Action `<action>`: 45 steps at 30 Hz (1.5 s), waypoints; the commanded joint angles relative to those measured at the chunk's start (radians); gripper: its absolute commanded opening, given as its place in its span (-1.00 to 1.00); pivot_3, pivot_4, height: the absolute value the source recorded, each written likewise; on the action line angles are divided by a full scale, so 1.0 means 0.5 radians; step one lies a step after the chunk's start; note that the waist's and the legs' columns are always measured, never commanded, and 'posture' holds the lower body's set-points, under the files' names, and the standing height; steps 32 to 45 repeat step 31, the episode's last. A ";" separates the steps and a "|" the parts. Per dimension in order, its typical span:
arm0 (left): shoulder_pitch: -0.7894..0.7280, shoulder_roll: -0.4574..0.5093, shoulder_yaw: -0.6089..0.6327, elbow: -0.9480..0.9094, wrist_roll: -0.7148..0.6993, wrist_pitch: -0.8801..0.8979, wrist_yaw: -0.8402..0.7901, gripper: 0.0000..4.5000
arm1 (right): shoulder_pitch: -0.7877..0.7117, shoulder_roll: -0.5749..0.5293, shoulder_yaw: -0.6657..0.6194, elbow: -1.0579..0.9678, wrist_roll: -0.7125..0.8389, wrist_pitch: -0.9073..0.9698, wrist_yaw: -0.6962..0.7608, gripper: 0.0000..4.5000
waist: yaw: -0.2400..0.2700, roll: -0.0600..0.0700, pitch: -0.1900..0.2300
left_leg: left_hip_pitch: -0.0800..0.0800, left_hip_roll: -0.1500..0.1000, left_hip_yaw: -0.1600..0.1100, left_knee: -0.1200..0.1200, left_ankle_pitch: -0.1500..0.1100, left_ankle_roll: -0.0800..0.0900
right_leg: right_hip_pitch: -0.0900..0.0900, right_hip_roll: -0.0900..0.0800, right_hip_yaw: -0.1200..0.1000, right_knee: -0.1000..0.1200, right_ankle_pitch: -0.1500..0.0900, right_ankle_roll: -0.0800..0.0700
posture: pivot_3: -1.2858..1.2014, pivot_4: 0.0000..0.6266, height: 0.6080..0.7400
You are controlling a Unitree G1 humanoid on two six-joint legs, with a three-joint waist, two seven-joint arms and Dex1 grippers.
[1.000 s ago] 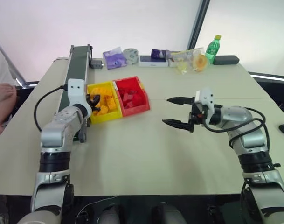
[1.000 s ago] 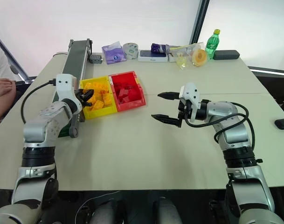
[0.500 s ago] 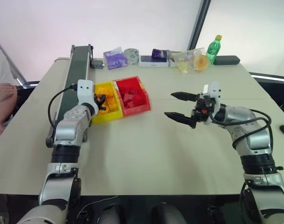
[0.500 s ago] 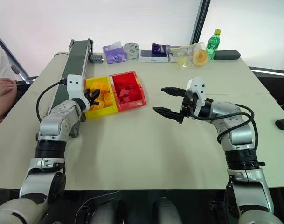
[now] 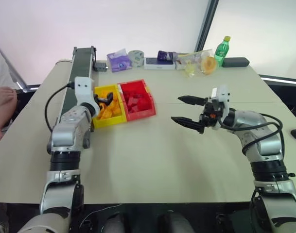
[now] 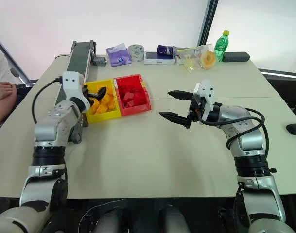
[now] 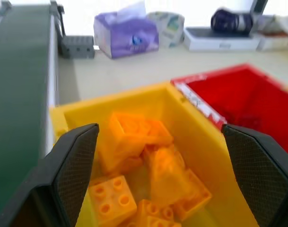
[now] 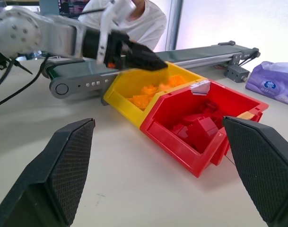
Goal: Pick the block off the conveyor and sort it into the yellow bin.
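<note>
Left hand (image 7: 158, 179) released over the yellow bin (image 7: 200, 151) — blocks (image 7: 134, 135) lie below, untouched.

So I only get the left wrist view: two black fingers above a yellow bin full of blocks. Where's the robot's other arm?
Observer: The right gripper hovers open over the table, to the right of the red bin, holding nothing.
Operator: Is anybody near the robot?
Observer: Yes, a person's hand rests at the table's left edge, beyond the conveyor.
</note>
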 commanded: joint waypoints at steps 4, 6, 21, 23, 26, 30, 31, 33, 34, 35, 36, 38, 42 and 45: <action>0.035 0.078 0.089 -0.220 -0.053 0.083 -0.003 0.98 | -0.063 0.011 0.005 -0.020 -0.009 -0.065 0.039 1.00 | 0.012 0.000 0.000 | 0.000 0.000 -0.001 0.003 0.000 0.000 | 0.002 0.000 0.000 0.000 0.000 0.000 | 0.03 -0.52 1.00; 0.038 0.095 0.109 -0.260 -0.065 0.075 -0.020 0.98 | -0.080 0.015 0.004 -0.005 -0.006 -0.062 0.042 1.00 | 0.013 0.000 0.000 | 0.000 -0.001 -0.001 0.003 0.000 0.000 | 0.002 0.000 -0.001 0.000 0.000 0.000 | 0.03 -0.52 1.00; 0.563 0.676 0.640 -0.617 -0.613 0.209 -0.643 0.98 | -0.063 -0.046 -0.009 0.011 -0.003 -0.051 0.106 1.00 | 0.007 0.000 0.000 | 0.001 0.003 0.000 -0.001 0.000 0.000 | 0.000 -0.002 0.001 0.000 0.000 0.000 | 0.03 -0.52 1.00; 0.625 0.676 0.716 -0.657 -0.667 0.160 -0.686 0.98 | -0.056 -0.056 -0.015 0.004 0.002 -0.042 0.113 1.00 | 0.016 0.000 0.000 | 0.001 0.002 -0.001 0.000 0.000 0.000 | 0.002 -0.003 0.000 -0.001 0.000 0.000 | 0.03 -0.52 1.00; 0.743 0.705 0.791 -0.696 -0.708 0.103 -0.768 0.98 | -0.031 -0.072 -0.024 -0.017 0.007 -0.026 0.116 1.00 | 0.009 0.000 0.000 | 0.001 0.002 -0.001 0.000 -0.001 0.002 | 0.003 -0.005 0.000 -0.003 0.000 0.000 | 0.03 -0.52 1.00; 0.864 0.750 0.832 -0.677 -0.713 0.030 -0.845 0.98 | -0.003 -0.081 -0.034 -0.036 0.010 -0.016 0.109 1.00 | 0.000 0.000 0.000 | 0.001 0.003 -0.001 -0.002 -0.001 0.002 | 0.003 -0.004 0.000 -0.003 0.000 0.000 | 0.03 -0.52 1.00; 0.884 0.767 0.825 -0.675 -0.713 0.025 -0.860 0.98 | 0.001 -0.081 -0.035 -0.038 0.009 -0.014 0.108 1.00 | 0.000 0.000 0.000 | 0.001 0.003 -0.001 -0.002 -0.001 0.002 | 0.002 -0.003 0.000 -0.003 0.000 0.000 | 0.03 -0.52 1.00; 0.884 0.767 0.825 -0.675 -0.713 0.025 -0.860 0.98 | 0.001 -0.081 -0.035 -0.038 0.009 -0.014 0.108 1.00 | 0.000 0.000 0.000 | 0.001 0.003 -0.001 -0.002 -0.001 0.002 | 0.002 -0.003 0.000 -0.003 0.000 0.000 | 0.03 -0.52 1.00; 0.884 0.767 0.825 -0.675 -0.713 0.025 -0.860 0.98 | 0.001 -0.081 -0.035 -0.038 0.009 -0.014 0.108 1.00 | 0.000 0.000 0.000 | 0.001 0.003 -0.001 -0.002 -0.001 0.002 | 0.002 -0.003 0.000 -0.003 0.000 0.000 | 0.03 -0.52 1.00; 0.884 0.767 0.825 -0.675 -0.713 0.025 -0.860 0.98 | 0.001 -0.081 -0.035 -0.038 0.009 -0.014 0.108 1.00 | 0.000 0.000 0.000 | 0.001 0.003 -0.001 -0.002 -0.001 0.002 | 0.002 -0.003 0.000 -0.003 0.000 0.000 | 0.03 -0.52 1.00; 0.884 0.767 0.825 -0.675 -0.713 0.025 -0.860 0.98 | 0.001 -0.081 -0.035 -0.038 0.009 -0.014 0.108 1.00 | 0.000 0.000 0.000 | 0.001 0.003 -0.001 -0.002 -0.001 0.002 | 0.002 -0.003 0.000 -0.003 0.000 0.000 | 0.03 -0.52 1.00; 0.884 0.767 0.825 -0.675 -0.713 0.025 -0.860 0.98 | 0.001 -0.081 -0.035 -0.038 0.009 -0.014 0.108 1.00 | 0.000 0.000 0.000 | 0.001 0.003 -0.001 -0.002 -0.001 0.002 | 0.002 -0.003 0.000 -0.003 0.000 0.000 | 0.03 -0.52 1.00; 0.884 0.767 0.825 -0.675 -0.713 0.025 -0.860 0.98 | 0.001 -0.081 -0.035 -0.038 0.009 -0.014 0.108 1.00 | 0.000 0.000 0.000 | 0.001 0.003 -0.001 -0.002 -0.001 0.002 | 0.002 -0.003 0.000 -0.003 0.000 0.000 | 0.03 -0.52 1.00; 0.884 0.767 0.825 -0.675 -0.713 0.025 -0.860 0.98 | 0.001 -0.081 -0.035 -0.038 0.009 -0.014 0.108 1.00 | 0.000 0.000 0.000 | 0.001 0.003 -0.001 -0.002 -0.001 0.002 | 0.002 -0.003 0.000 -0.003 0.000 0.000 | 0.03 -0.52 1.00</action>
